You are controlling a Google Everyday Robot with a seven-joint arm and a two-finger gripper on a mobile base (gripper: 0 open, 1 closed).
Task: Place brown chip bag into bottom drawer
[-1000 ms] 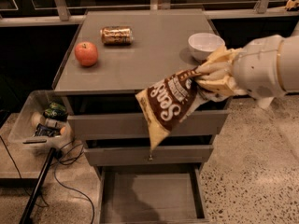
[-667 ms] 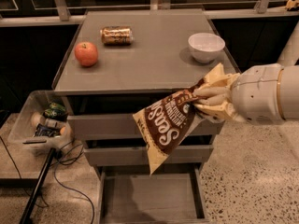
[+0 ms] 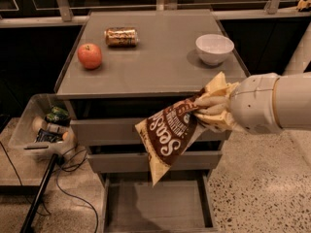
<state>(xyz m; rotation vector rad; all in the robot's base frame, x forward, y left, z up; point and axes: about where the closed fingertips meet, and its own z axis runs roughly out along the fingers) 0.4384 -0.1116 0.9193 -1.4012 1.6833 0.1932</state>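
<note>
While clamped onto the brown chip bag, the gripper hangs before the front edge of the bench near its right corner; the bag slants above the open bottom drawer.

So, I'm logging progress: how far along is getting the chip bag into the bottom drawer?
Done: the bottom drawer stands open, and the hand grips the brown chip bag by its top end. In hand: the bag hangs in front of the upper drawers, above the open one. Left: lower it in and release.
</note>
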